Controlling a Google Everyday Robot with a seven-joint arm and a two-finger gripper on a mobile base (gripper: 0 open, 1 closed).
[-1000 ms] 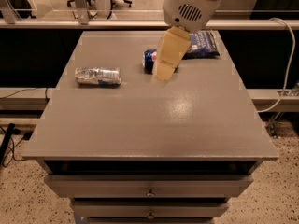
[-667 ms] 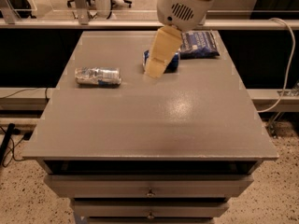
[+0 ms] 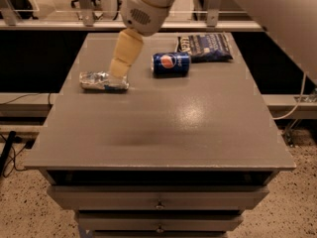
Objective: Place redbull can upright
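The redbull can (image 3: 101, 81), slim and silver-and-blue, lies on its side on the left part of the grey table (image 3: 163, 128). My gripper (image 3: 119, 69), with cream-coloured fingers pointing down, hangs from the white arm right over the can's right end. I cannot tell how high it stands over the can, or if they touch.
A dark blue Pepsi can (image 3: 171, 64) lies on its side near the middle back. A dark blue snack bag (image 3: 205, 46) lies at the back right. The table has drawers (image 3: 158, 202) below its front edge. Cables run along the floor on the left.
My gripper has moved left, from in front of the Pepsi can to over the redbull can's right end. The Pepsi can now shows fully. No object has moved.
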